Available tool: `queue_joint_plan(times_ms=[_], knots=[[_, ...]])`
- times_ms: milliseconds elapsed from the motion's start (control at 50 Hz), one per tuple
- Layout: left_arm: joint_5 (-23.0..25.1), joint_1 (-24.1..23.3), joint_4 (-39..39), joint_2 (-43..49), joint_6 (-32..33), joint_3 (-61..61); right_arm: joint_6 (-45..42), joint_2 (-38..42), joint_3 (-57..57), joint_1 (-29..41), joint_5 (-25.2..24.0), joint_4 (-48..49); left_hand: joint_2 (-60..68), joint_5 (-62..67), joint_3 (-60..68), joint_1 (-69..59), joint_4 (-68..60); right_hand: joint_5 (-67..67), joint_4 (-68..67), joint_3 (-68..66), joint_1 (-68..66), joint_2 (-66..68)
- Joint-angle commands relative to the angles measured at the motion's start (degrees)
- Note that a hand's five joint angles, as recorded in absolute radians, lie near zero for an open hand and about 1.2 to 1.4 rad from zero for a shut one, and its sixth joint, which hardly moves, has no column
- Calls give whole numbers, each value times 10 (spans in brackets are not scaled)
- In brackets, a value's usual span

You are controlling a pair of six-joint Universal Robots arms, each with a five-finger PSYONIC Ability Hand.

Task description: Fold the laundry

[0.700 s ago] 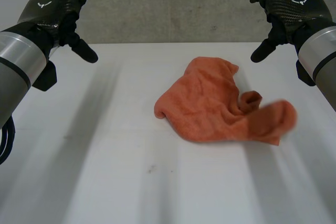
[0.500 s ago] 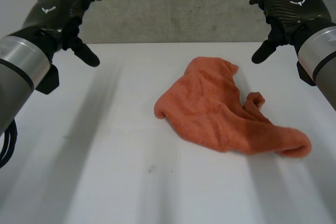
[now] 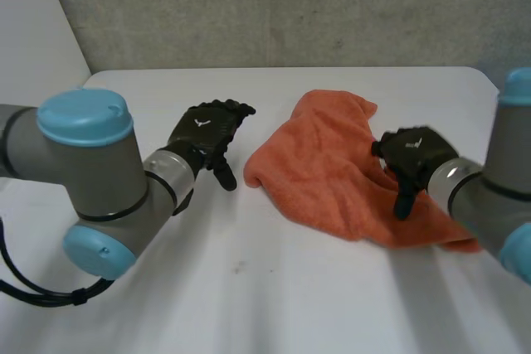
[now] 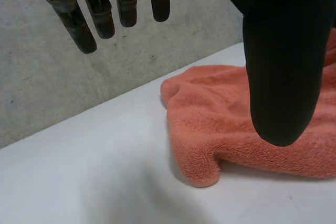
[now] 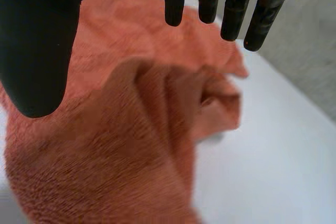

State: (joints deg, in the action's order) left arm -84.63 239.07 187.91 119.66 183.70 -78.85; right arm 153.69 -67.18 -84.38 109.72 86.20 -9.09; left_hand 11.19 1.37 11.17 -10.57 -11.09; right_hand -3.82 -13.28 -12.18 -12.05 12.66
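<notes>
Grey concrete wall backs a white table. An orange terry towel lies crumpled right of centre, fuzzy and lumpy, its long axis running far-centre to near-right. The left hand hovers just beside its left edge, fingers spread, empty. The right hand hangs over its right part, fingers and thumb apart, gripping nothing.

An orange terry towel lies crumpled and unfolded on the white desk, right of the middle in the head view. Its left end is a soft, rolled-over lobe resting on the surface, and its far end narrows to a loose corner toward the wall. On its right side the cloth bunches into raised ridges with a small curled flap.
</notes>
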Motion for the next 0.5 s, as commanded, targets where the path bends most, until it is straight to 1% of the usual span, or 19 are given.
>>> queue_joint_plan(times_ms=[20,40,60,100,120,140,200,280,320,340,360,380,420,440,480,500], knots=[[-3,-1,15,-3,11,-8,30,85,1,-2,6,67,17,15,17,-23,-18,38,33,22,20,-27],[-3,-1,13,-9,11,-11,30,93,4,-3,10,80,15,14,16,-22,-17,-67,-73,-84,-85,79],[-3,-1,13,-9,10,-11,30,94,4,-3,10,80,15,14,16,-22,-17,-69,-74,-85,-86,80],[-3,-1,12,-28,10,-27,31,94,8,-13,5,111,14,12,14,-20,-15,-551,-556,-567,-568,562],[-3,-1,12,-28,10,-27,31,94,8,-13,5,111,14,12,14,-20,-15,-553,-558,-569,-571,565],[-2,0,13,-38,10,-37,29,89,9,-15,5,129,12,10,12,-18,-13,-661,-666,-677,-678,672],[-2,3,14,-56,10,-52,25,73,20,-14,2,146,12,10,12,-18,-13,-662,-667,-678,-680,673],[-5,8,14,-71,10,-61,30,52,41,-11,6,140,9,7,9,-15,-10,-662,-667,-678,-680,673],[-7,9,14,-79,9,-63,36,19,49,13,0,134,7,5,7,-13,-8,-662,-667,-678,-680,673],[-8,13,14,-88,8,-68,36,19,49,13,0,134,5,4,6,-12,-6,-662,-667,-678,-680,673],[-9,19,14,-99,8,-74,45,-7,56,45,-6,137,5,4,6,-12,-6,-662,-667,-678,-680,673],[-9,19,14,-99,8,-74,45,-8,56,45,-6,137,5,4,6,-12,-6,-662,-667,-678,-680,673],[-10,34,14,-130,8,-85,82,-57,89,107,-12,137,5,4,6,-12,-6,-662,-667,-678,-680,673],[-10,34,14,-130,8,-85,82,-57,89,107,-12,137,5,4,6,-12,-6,-662,-667,-678,-680,673],[-11,51,14,-170,7,-96,129,-80,116,152,-13,133,4,2,4,-10,-5,-662,-667,-678,-680,673],[-11,51,14,-170,7,-96,129,-81,116,152,-13,133,4,2,4,-10,-5,-662,-667,-678,-680,673]])
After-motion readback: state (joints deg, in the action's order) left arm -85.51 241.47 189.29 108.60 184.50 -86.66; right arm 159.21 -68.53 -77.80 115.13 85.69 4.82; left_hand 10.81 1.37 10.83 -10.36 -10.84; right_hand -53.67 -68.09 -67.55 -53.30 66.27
